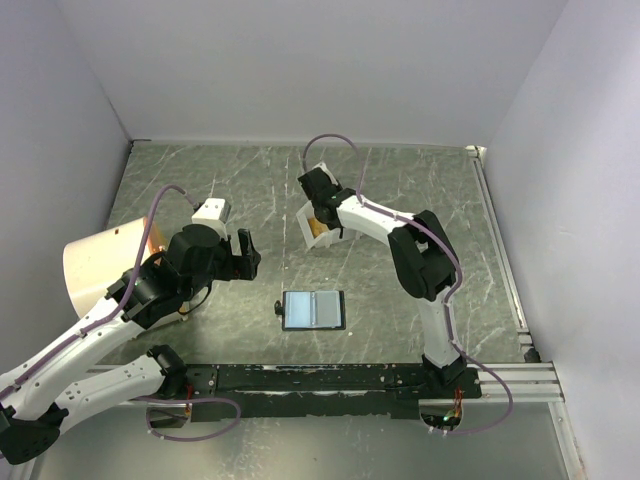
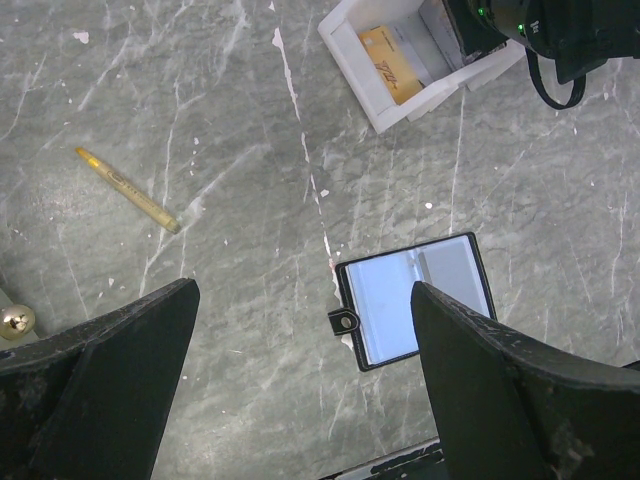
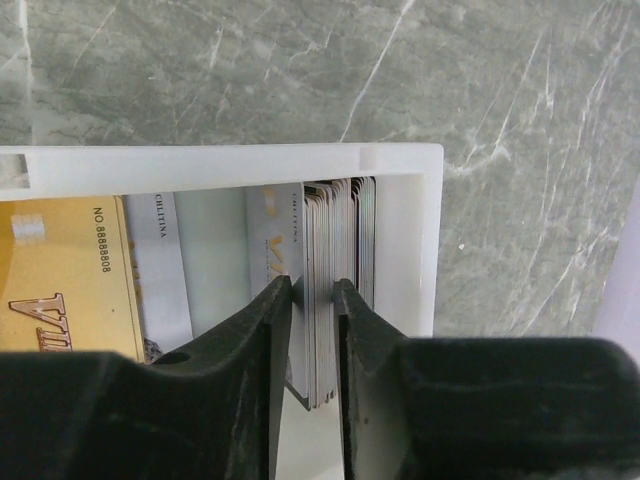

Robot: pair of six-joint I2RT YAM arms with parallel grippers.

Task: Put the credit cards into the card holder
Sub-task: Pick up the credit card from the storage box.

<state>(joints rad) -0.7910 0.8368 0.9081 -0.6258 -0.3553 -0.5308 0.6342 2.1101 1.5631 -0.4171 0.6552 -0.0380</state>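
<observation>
White box [image 3: 200, 165] holds credit cards [image 3: 322, 225], gold and silver ones lying flat, rest stacked on edge; right claw [image 3: 315, 290] dipped in, pinching a few. Card holder [image 1: 313, 310] lies open on desk [image 1: 420, 180]. Left claw [image 2: 302, 290] wide open, hovering.

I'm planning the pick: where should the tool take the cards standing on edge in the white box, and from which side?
Pinch the standing cards by their upper edges, across the flat faces, coming straight down. They stand packed on edge against the wall of the white box, so only the open top gives access.
</observation>
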